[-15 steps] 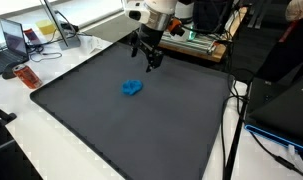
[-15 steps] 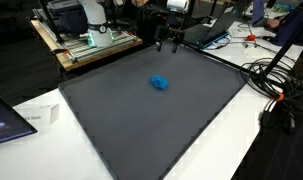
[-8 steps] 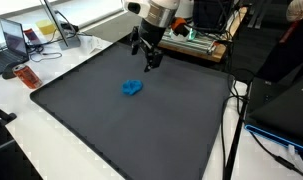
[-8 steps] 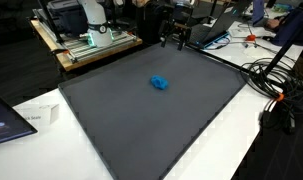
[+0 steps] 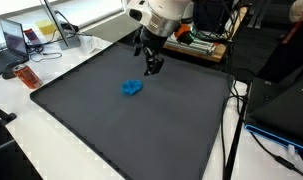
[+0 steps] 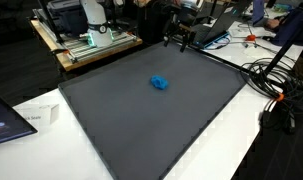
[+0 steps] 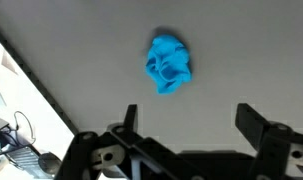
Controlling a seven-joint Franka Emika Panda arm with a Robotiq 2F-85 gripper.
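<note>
Gripper (image 5: 149, 62) shown raised over the far part of the mat (image 5: 121, 130). Its fingers (image 7: 253, 122) are spread wide and nothing is held between them. The crumpled blue cloth (image 5: 132, 88) is laid near the middle of the mat, apart from the gripper and untouched by it. In the wrist view the cloth (image 7: 169, 64) is seen beyond the gap between the fingers. A laptop (image 5: 11, 40) is placed off the mat.

In an exterior view the tool (image 5: 149, 63) hangs near the counter's (image 5: 141, 130) far edge. A crumpled blue object (image 5: 132, 88) lies nearby, toward the middle, untouched.
</note>
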